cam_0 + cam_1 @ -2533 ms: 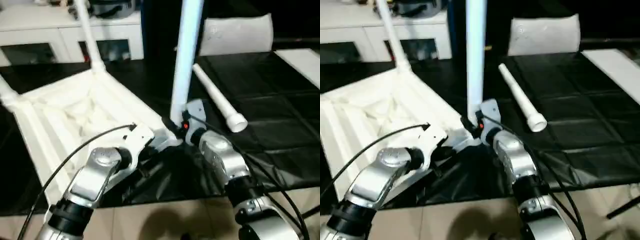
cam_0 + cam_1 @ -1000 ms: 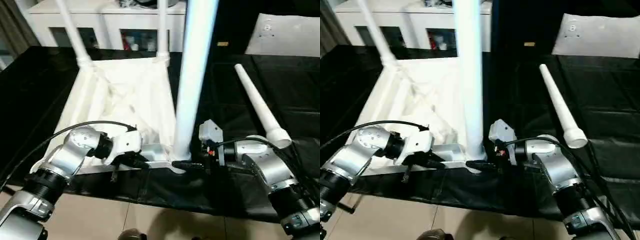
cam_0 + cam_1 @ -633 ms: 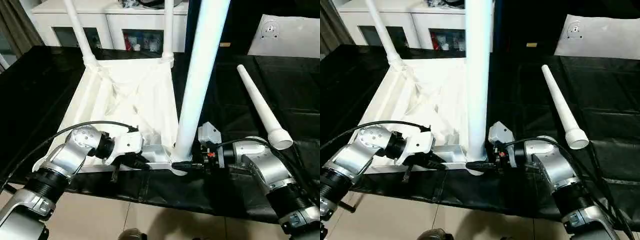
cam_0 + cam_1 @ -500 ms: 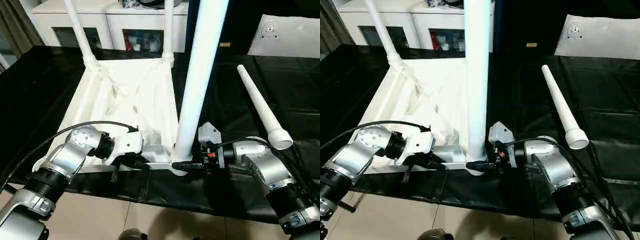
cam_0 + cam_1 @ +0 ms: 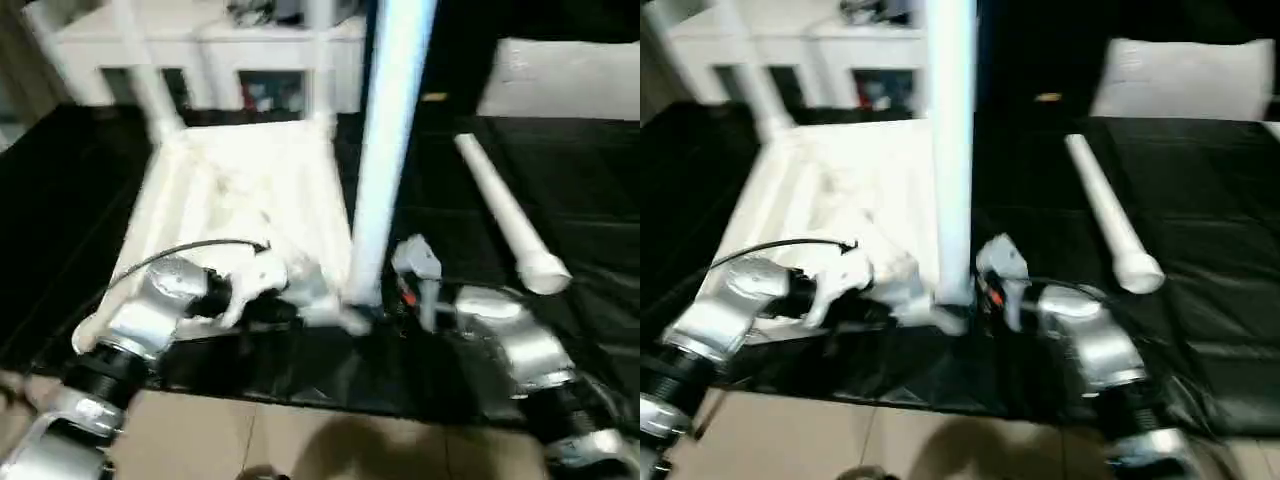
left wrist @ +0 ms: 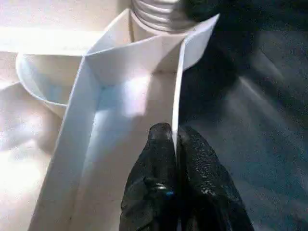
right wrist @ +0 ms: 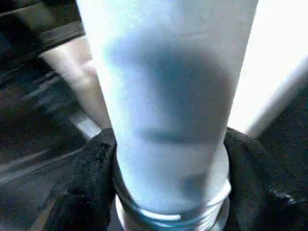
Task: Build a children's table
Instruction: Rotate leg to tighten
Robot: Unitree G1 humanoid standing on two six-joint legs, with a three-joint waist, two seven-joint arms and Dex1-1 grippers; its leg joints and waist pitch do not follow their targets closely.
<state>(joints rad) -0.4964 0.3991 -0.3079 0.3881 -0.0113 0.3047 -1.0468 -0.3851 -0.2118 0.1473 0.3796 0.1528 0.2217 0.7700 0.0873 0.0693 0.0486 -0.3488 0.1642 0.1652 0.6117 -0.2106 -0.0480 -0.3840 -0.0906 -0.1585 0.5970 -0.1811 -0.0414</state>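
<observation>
Your tabletop (image 5: 240,200) lies upside down on the black-covered work table (image 5: 590,200), ribbed underside up, filling the scene from about nine o'clock up to eleven. Two legs already stand in its far corner sockets: one far leg (image 5: 140,70) at eleven o'clock, the other far leg (image 5: 320,60) at twelve, both in front of the white cabinet (image 5: 230,50) along the back. A third, the near leg (image 5: 385,150), rises upright from the near corner closest to centre, and its threaded base sits at the corner socket (image 6: 154,14). Your right gripper (image 7: 163,159) has its two black fingers (image 7: 86,183) set on either side of that leg just above the threads, clamped against it as far as the right wrist view lets you judge; the head views are smeared here, so I would not swear to how firm the hold is. Your left gripper (image 6: 174,139) has its fingers pressed together on a thin upright rib (image 6: 179,91) of the tabletop's near edge, just beside that same corner. The loose leg (image 5: 500,215) lies flat on the black cover at about two o'clock, its wide end toward you, well apart from the tabletop. A white panel (image 5: 560,80) rests at the far end of the cover, at one o'clock.
</observation>
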